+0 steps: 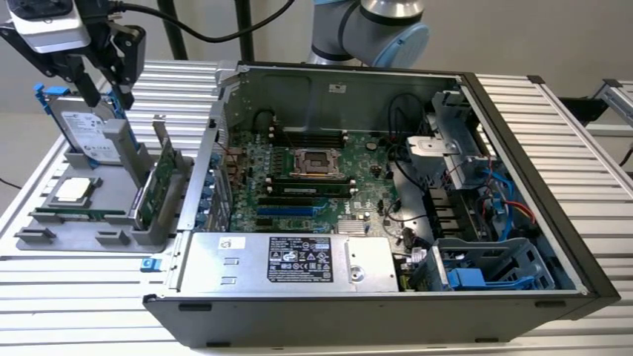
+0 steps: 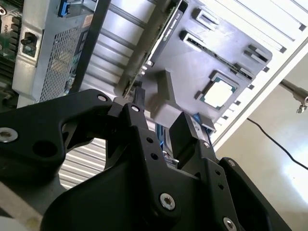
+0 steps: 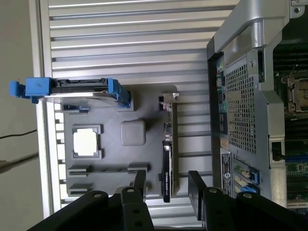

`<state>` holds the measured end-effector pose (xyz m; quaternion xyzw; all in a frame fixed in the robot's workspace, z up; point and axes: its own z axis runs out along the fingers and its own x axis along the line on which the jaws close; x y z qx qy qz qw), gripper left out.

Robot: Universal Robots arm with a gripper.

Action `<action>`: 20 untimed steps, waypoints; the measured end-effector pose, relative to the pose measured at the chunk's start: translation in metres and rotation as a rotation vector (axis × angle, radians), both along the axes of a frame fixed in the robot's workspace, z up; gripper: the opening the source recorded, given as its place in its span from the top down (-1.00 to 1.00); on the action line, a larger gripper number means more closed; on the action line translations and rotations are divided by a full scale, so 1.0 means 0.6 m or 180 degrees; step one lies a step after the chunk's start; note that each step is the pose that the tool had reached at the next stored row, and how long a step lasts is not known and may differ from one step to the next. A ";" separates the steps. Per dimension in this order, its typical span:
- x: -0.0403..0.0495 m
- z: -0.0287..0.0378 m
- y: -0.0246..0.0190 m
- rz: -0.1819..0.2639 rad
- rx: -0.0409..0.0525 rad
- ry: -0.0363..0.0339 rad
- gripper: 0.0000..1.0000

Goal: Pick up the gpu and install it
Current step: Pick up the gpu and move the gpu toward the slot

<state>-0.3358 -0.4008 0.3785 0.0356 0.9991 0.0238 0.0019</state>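
The gpu [image 1: 154,187] stands on edge in a grey parts holder [image 1: 59,236] at the exterior view's left, its silver bracket pointing up. The first wrist view shows it edge-on as a thin black and green strip [image 3: 167,154]. My gripper [image 1: 107,96] hangs well above the holder, open and holding nothing. In the first wrist view the gripper [image 3: 167,185] has one finger on each side of the card's line. In the second wrist view the gripper [image 2: 161,120] is open, with the gpu [image 2: 155,43] beyond it.
The open computer case [image 1: 514,178] with its motherboard [image 1: 307,178] fills the middle of the table. The holder also carries a silver hard drive with blue rails [image 1: 89,130] and a processor chip [image 1: 74,190]. The case's rear wall [image 3: 245,96] stands close beside the gpu.
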 end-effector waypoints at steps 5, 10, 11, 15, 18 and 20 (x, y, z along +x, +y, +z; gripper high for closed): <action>0.000 -0.004 -0.0009 0.0000 0.0000 0.0006 -1.00; 0.003 -0.008 -0.0029 -0.0001 0.0000 0.0007 -1.00; 0.004 -0.009 -0.0037 -0.0001 0.0000 0.0007 -1.00; 0.008 -0.012 -0.0068 -0.0002 0.0000 0.0012 -1.00; 0.009 -0.015 -0.0084 -0.0002 0.0000 0.0014 -1.00; 0.011 -0.016 -0.0094 -0.0002 0.0000 0.0015 -1.00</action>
